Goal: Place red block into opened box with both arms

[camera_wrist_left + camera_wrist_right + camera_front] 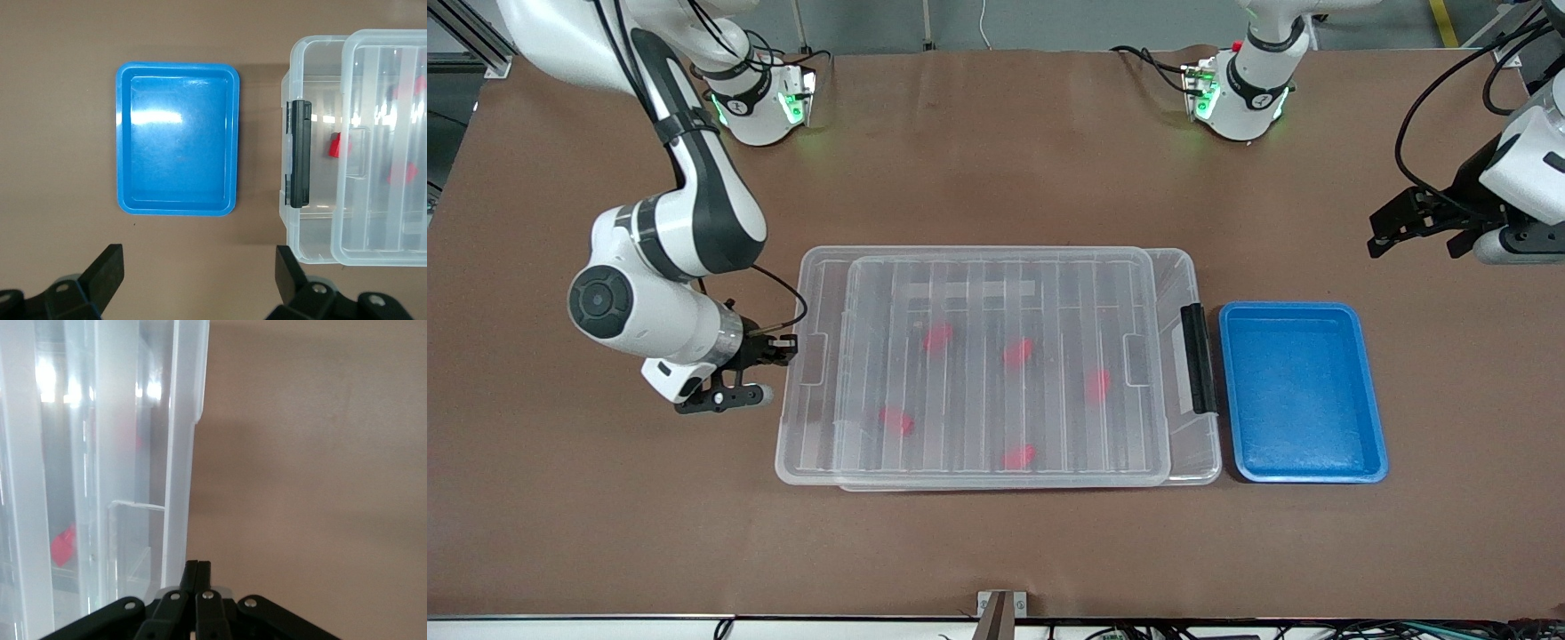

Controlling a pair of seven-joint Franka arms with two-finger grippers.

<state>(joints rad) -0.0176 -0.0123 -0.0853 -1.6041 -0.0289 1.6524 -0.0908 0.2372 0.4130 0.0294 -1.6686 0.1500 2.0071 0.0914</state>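
The clear box [1183,267] lies mid-table with its ribbed lid [1005,293] resting on it, slid toward the right arm's end. That leaves a strip uncovered by the black latch [1199,360]. Several red blocks lie inside under the lid, one of them [1018,351] near the middle. My right gripper [787,342] is shut and empty, its tip at the rim of the box's short end; in the right wrist view it [198,567] sits against the box wall [180,453]. My left gripper [1418,244] hangs open over bare table, and in the left wrist view it [198,267] holds nothing.
A shallow blue tray [1303,391] stands empty beside the latch end of the box, toward the left arm's end. It also shows in the left wrist view [177,200] next to the latch [300,153]. Brown table [996,551] surrounds both.
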